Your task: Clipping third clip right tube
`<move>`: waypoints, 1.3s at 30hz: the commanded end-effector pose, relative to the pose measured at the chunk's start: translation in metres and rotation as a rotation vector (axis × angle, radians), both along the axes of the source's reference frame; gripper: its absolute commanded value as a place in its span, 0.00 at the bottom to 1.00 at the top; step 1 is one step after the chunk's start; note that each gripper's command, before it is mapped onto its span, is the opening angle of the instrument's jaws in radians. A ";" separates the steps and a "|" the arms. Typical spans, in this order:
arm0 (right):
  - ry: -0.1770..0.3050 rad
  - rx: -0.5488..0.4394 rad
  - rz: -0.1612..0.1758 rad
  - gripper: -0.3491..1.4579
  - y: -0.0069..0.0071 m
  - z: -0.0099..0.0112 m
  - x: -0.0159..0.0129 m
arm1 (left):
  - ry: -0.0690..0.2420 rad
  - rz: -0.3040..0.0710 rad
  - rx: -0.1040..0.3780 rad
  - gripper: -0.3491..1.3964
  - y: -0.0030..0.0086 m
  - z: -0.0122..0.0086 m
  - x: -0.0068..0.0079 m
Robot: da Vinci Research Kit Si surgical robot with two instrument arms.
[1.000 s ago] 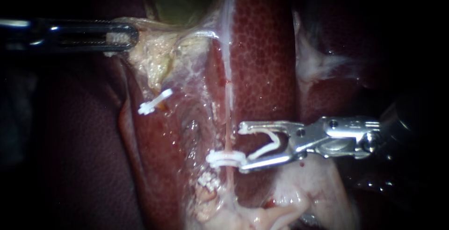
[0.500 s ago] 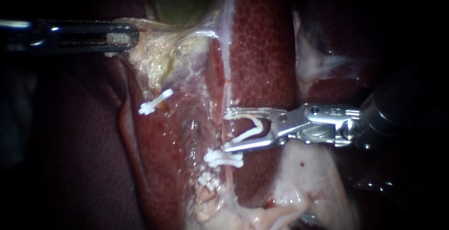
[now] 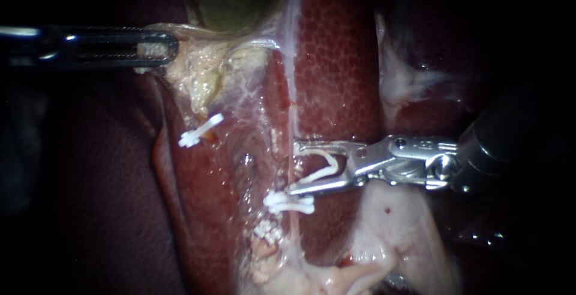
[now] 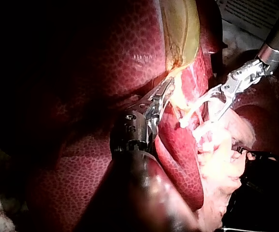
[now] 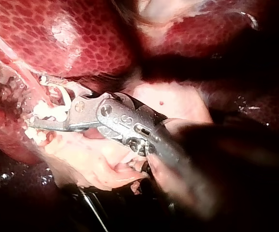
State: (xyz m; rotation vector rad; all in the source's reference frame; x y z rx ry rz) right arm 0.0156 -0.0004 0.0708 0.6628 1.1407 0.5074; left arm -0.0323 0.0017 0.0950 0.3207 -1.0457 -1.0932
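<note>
The left instrument (image 3: 168,47) is entering from the left, and its slotted jaws are clamping from both sides on pale tissue (image 3: 198,73) at the lower edge of the greenish gallbladder (image 3: 228,1). This tissue is fanning out below the jaws as a yellowish sheet.

The right instrument (image 3: 293,168) is entering from the right. Its jaws are standing wide apart and are carrying a loaded clip (image 3: 333,164), a white arc that is touching both jaws and has not yet been closed.

The right tube (image 3: 292,121) is running as a thin pale strand down the mottled red liver (image 3: 336,73). The tips of the right instrument's jaws are reaching this tube, one above the other. Whether the tube is lying fully inside the loaded clip cannot be told.

Just below the lower jaw, a closed clip (image 3: 289,203) is sitting across the right tube, touching or nearly touching the jaw tip. Further left, a second closed clip (image 3: 200,131) is sitting obliquely on the left tube, well apart from both instruments.
</note>
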 end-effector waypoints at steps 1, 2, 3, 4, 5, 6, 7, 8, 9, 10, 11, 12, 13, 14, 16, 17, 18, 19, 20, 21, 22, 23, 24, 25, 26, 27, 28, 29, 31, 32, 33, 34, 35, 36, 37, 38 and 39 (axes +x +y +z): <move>-0.001 0.011 0.004 0.52 0.0000 0.0000 0.0002 | 0.000 0.000 0.000 0.10 0.0000 0.0000 0.0000; -0.006 0.021 0.010 0.52 0.0000 0.0000 0.0004 | 0.000 0.000 0.000 0.10 0.0000 0.0000 0.0000; -0.004 0.029 0.008 0.52 0.0000 0.0000 0.0005 | 0.000 0.000 0.000 0.10 0.0000 0.0000 0.0000; -0.003 0.043 0.006 0.51 0.0000 0.0000 0.0008 | 0.000 0.000 0.000 0.10 0.0000 0.0000 0.0000; -0.002 0.057 0.005 0.51 0.0001 -0.0001 0.0010 | 0.000 0.000 0.000 0.10 0.0000 0.0000 0.0000; -0.002 0.070 0.005 0.51 0.0001 -0.0001 0.0012 | 0.000 0.000 0.000 0.10 0.0000 0.0000 0.0000; 0.000 0.084 0.001 0.51 0.0000 -0.0002 0.0014 | 0.000 0.000 0.000 0.10 0.0000 0.0000 0.0000; 0.004 0.092 0.000 0.51 0.0000 -0.0002 0.0016 | 0.000 0.000 0.000 0.10 0.0000 0.0000 0.0000; 0.009 0.100 -0.002 0.51 0.0000 -0.0003 0.0019 | 0.000 0.000 0.000 0.10 0.0000 0.0000 0.0000; 0.012 0.107 -0.006 0.51 0.0000 -0.0004 0.0022 | 0.000 0.000 0.000 0.10 0.0000 0.0000 0.0000; 0.012 0.119 -0.007 0.51 -0.0001 -0.0005 0.0024 | 0.000 0.000 0.000 0.10 0.0000 0.0000 0.0000; 0.014 0.126 -0.011 0.50 -0.0001 -0.0006 0.0026 | 0.000 0.000 0.000 0.10 0.0000 0.0000 0.0000; 0.017 0.138 -0.016 0.50 -0.0002 -0.0007 0.0028 | 0.000 0.000 0.000 0.10 0.0000 0.0001 0.0000; 0.023 0.145 -0.022 0.50 -0.0002 -0.0008 0.0030 | 0.000 0.000 0.000 0.10 0.0000 0.0001 0.0000; 0.028 0.156 -0.025 0.50 -0.0003 -0.0009 0.0032 | 0.000 0.000 0.000 0.10 0.0000 0.0001 -0.0001; 0.029 0.162 -0.026 0.49 -0.0004 -0.0010 0.0034 | 0.000 0.000 0.000 0.10 0.0000 0.0001 -0.0001; 0.030 0.167 -0.024 0.49 -0.0004 -0.0010 0.0036 | 0.000 0.000 0.000 0.10 0.0000 0.0001 -0.0001; 0.032 0.169 -0.026 0.49 -0.0004 -0.0011 0.0037 | 0.001 -0.001 -0.001 0.10 0.0000 0.0001 -0.0001; 0.031 0.175 -0.026 0.49 -0.0004 -0.0011 0.0039 | 0.003 -0.003 -0.001 0.10 0.0000 0.0001 -0.0001; 0.035 0.176 -0.027 0.49 -0.0004 -0.0011 0.0040 | 0.003 -0.003 -0.001 0.10 -0.0001 0.0001 -0.0001; 0.035 0.176 -0.027 0.49 -0.0003 -0.0011 0.0041 | 0.003 -0.003 -0.001 0.10 -0.0001 0.0001 -0.0002; 0.036 0.176 -0.028 0.49 -0.0003 -0.0011 0.0041 | 0.003 -0.003 -0.002 0.10 -0.0001 0.0001 -0.0002; 0.036 0.176 -0.028 0.49 -0.0003 -0.0011 0.0041 | 0.003 -0.003 -0.002 0.10 -0.0001 0.0001 -0.0002; 0.036 0.176 -0.028 0.49 -0.0003 -0.0011 0.0041 | 0.003 -0.003 -0.002 0.10 -0.0001 0.0001 -0.0002; 0.036 0.176 -0.028 0.48 -0.0003 -0.0011 0.0041 | 0.003 -0.003 -0.002 0.10 -0.0001 0.0001 -0.0002; 0.036 0.176 -0.028 0.48 -0.0003 -0.0011 0.0041 | 0.003 -0.003 -0.002 0.10 -0.0001 0.0001 -0.0002; 0.039 0.176 -0.027 0.48 -0.0003 -0.0011 0.0041 | 0.003 -0.003 -0.002 0.10 -0.0001 0.0001 -0.0002; 0.037 0.182 -0.025 0.48 -0.0003 -0.0011 0.0041 | 0.003 -0.003 -0.002 0.10 -0.0001 0.0002 -0.0002; 0.040 0.182 -0.024 0.47 -0.0003 -0.0011 0.0041 | 0.003 -0.003 -0.002 0.10 -0.0001 0.0002 -0.0002; 0.040 0.182 -0.024 0.46 -0.0003 -0.0011 0.0041 | 0.003 -0.003 -0.002 0.10 -0.0001 0.0002 -0.0002; 0.040 0.182 -0.024 0.46 -0.0003 -0.0010 0.0040 | 0.003 -0.004 -0.002 0.10 -0.0001 0.0002 -0.0002; 0.039 0.188 -0.023 0.45 -0.0002 -0.0010 0.0040 | 0.003 -0.004 -0.002 0.10 -0.0002 0.0002 -0.0002; 0.039 0.188 -0.023 0.44 -0.0002 -0.0010 0.0039 | 0.003 -0.004 -0.002 0.10 -0.0002 0.0002 -0.0003; 0.038 0.193 -0.022 0.43 -0.0002 -0.0010 0.0039 | 0.004 -0.004 -0.002 0.10 -0.0002 0.0002 -0.0003; 0.038 0.193 -0.022 0.42 -0.0002 -0.0010 0.0039 | 0.004 -0.004 -0.002 0.10 -0.0002 0.0002 -0.0003; 0.037 0.199 -0.021 0.40 -0.0002 -0.0010 0.0038 | 0.004 -0.004 -0.002 0.10 -0.0002 0.0002 -0.0003; 0.037 0.212 -0.024 0.37 -0.0003 -0.0010 0.0037 | 0.004 -0.004 -0.002 0.10 -0.0002 0.0002 -0.0003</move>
